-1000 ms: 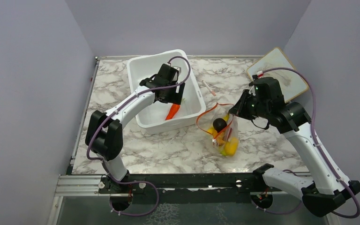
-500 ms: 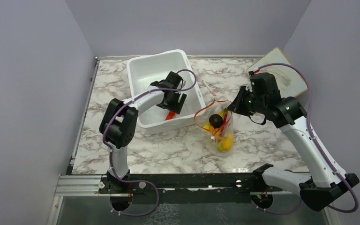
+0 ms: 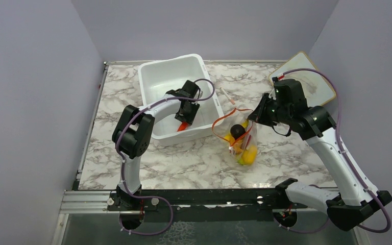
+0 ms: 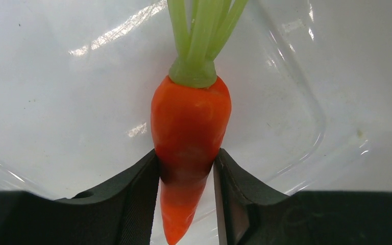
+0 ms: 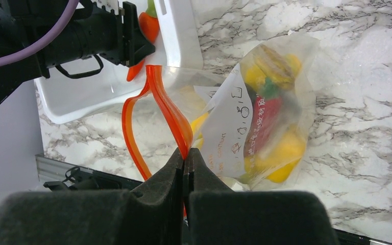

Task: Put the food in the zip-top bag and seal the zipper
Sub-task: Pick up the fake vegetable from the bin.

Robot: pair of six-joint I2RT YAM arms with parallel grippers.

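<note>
Since a second earlier, the left gripper [image 4: 186, 159] had dropped into the glossy white tub [image 3: 155, 76] and drawn its black jaws in to clamp the smooth orange carrot [image 4: 190, 122], green stalks pointing away. Further right on the veined marble desk [image 3: 194, 163], the right gripper [image 5: 185, 159] stayed pinched tight on the thin red-orange zipper [image 5: 162, 99] of the clear, crinkly zip-top bag [image 5: 224, 138], lumpy with yellow and red food [image 5: 280, 150].

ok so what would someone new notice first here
The bright orange carrot with its green top, pinched by the left gripper inside the white tub. Next, mid-table, the clear zip-top bag with yellow and red food inside, its orange zipper clamped in the right gripper.
</note>
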